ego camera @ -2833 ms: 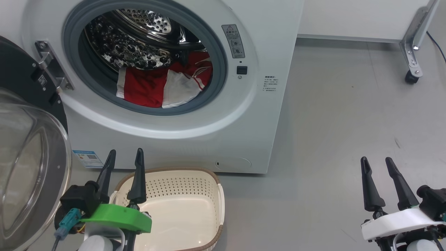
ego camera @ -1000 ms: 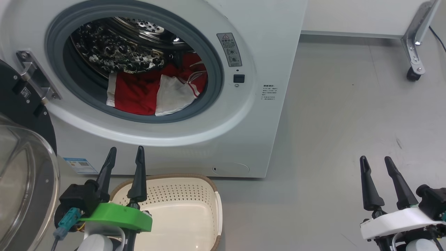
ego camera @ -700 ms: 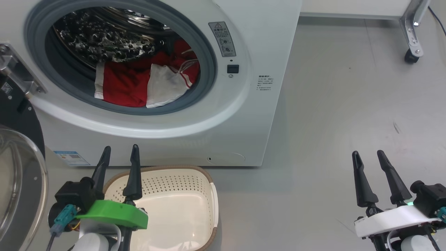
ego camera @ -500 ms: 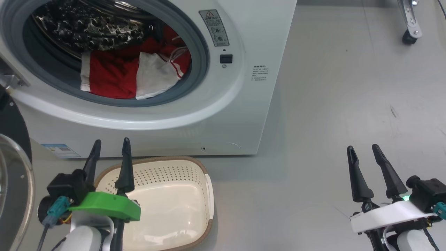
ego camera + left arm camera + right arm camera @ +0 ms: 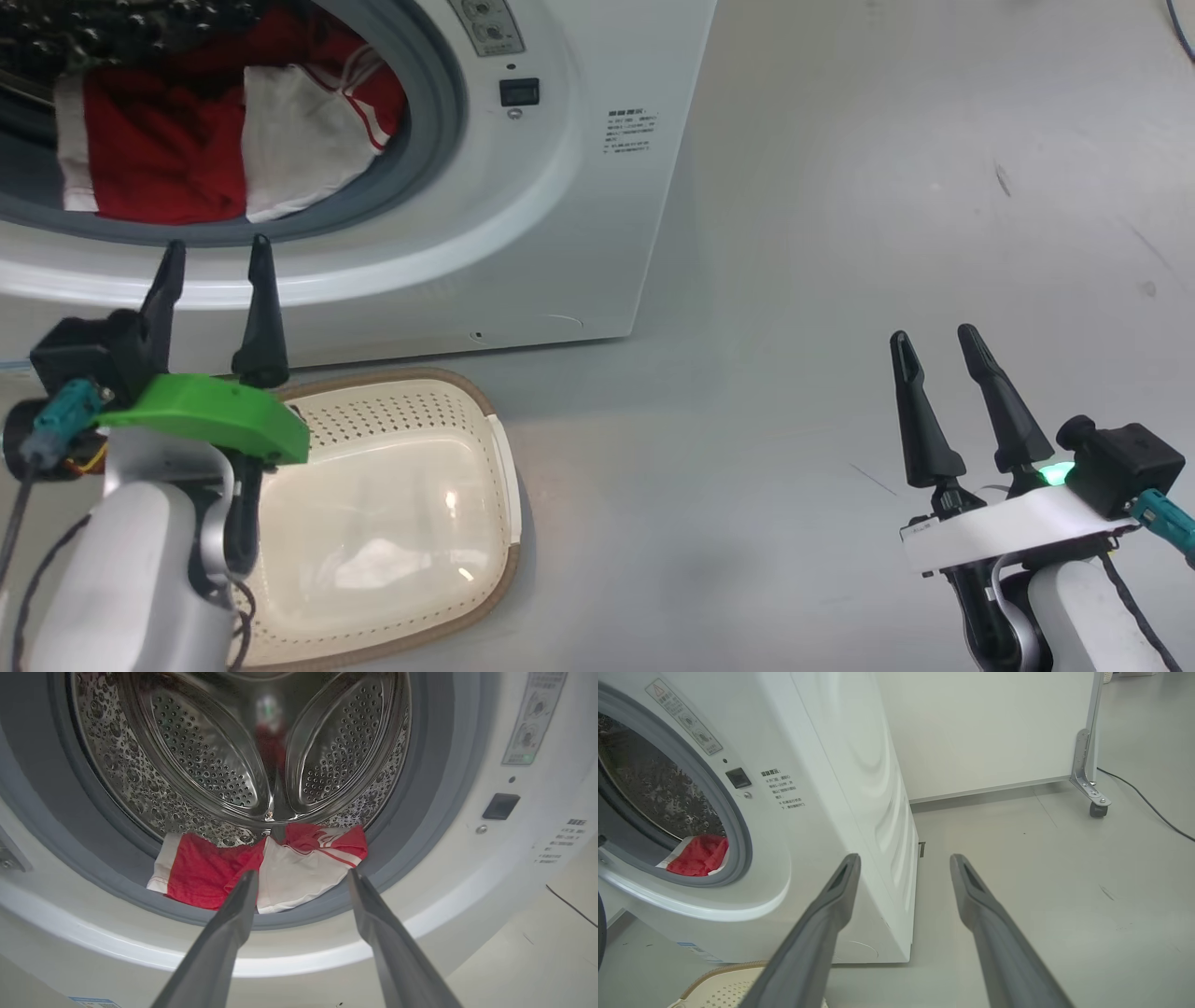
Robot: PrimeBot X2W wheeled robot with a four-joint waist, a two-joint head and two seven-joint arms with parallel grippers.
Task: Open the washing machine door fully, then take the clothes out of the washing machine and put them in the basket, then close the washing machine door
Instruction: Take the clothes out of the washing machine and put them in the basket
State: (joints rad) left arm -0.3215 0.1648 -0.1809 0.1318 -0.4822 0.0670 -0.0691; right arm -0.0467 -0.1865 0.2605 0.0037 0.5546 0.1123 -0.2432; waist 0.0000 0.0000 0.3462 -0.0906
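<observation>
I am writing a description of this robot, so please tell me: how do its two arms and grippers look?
Each gripper has two long, dark, tapering fingers. The left gripper sits on a green bracket, the right gripper on a white bracket with a small green light. Both carry a black camera block and a teal cable plug; the forearms are pale grey.

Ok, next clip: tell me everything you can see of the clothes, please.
The clothes are soft red fabric with a white panel and red-and-white striped trim, crumpled in a low heap. They lie at the front bottom of the steel drum, their front edge draped onto the grey door seal. Nothing grips them; the open left gripper is outside the washing machine.
</observation>
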